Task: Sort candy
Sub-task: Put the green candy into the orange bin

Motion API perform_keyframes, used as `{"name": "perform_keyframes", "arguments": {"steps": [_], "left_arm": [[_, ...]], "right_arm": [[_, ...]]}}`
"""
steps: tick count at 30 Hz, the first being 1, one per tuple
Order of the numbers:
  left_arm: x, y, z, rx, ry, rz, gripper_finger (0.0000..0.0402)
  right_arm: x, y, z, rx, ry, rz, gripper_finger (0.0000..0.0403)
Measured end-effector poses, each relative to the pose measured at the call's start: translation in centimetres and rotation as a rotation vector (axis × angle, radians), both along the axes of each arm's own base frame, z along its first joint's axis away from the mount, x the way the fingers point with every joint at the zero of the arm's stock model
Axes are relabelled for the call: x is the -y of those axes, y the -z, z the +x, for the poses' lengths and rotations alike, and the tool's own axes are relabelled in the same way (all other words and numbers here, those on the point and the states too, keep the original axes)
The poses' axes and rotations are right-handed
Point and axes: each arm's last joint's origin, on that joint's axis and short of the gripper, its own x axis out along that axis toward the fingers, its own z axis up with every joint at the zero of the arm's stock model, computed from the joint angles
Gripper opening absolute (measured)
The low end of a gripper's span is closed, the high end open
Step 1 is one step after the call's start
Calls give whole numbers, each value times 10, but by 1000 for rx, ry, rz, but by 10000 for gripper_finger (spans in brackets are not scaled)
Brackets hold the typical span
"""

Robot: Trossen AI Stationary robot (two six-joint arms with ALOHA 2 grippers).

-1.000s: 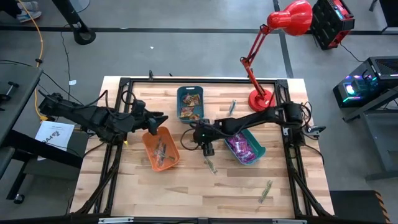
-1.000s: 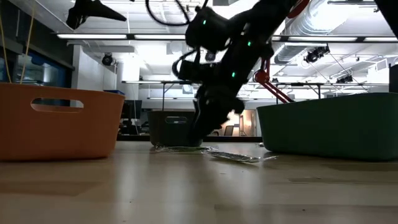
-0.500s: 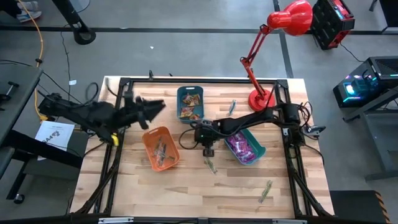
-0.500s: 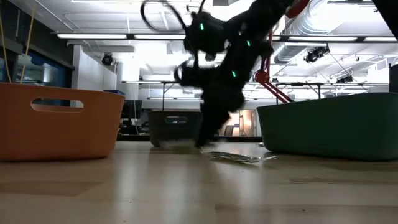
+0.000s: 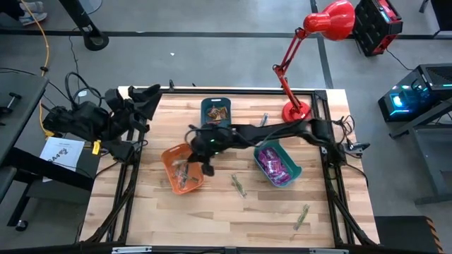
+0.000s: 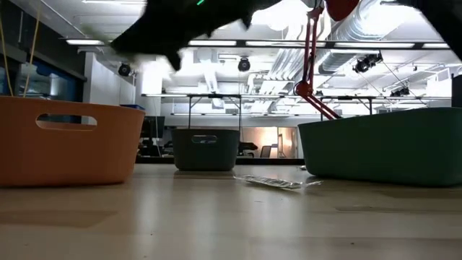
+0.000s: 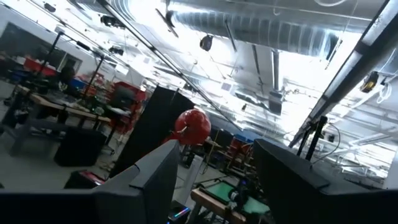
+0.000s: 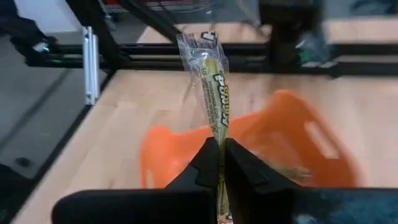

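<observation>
The right pincer (image 8: pixel 219 163) is clenched on one greenish stick candy (image 8: pixel 213 93), gripping it near one end so that the long wrapper juts out ahead of the fingertips, and in the high view this pincer (image 5: pixel 203 164) hangs over the tabletop (image 5: pixel 212 212) at the edge of the orange bin (image 5: pixel 181 169), which already holds a few pieces of the same thin sort. The step in hand looks like the drop: to do it well the pincer should be carried fully over the bin's middle, with the free end of the stick inside the rim, before the fingers part, since a long light wrapper let go at the edge could tip out or catch on the wall. The left pincer (image 5: pixel 147 95) waits released, fingers apart, raised at the far left corner of the tabletop and well clear. Other candy lies around: a blue bin (image 5: pixel 216 116) with orange-brown pieces, a teal bin (image 5: pixel 277 166) with purple packets, and loose sticks on the wood near the middle (image 5: pixel 239 185), near the front right (image 5: pixel 302 216) and beside the red lamp (image 5: pixel 296 113). Nothing stands between the pincer and the orange bin; the right arm itself stretches across above the teal bin.
</observation>
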Motion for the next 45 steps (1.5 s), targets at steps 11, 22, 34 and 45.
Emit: {"name": "perform_keyframes", "arguments": {"steps": [11,22,34,45], "left_arm": [[0,0,0,8,10,-17,202],[0,0,-1,-3,-1,0,202],[-1,0,-3,2,-12,-19,202],[-2,0,-4,26,4,-52,202]], "right_arm": [[1,19,36,-188,72,87,112],[14,4,-17,-629,-41,-171,223],[-6,50,-69,-1024,281,-68,211],[-66,88,-74,-984,456,90,211]]}}
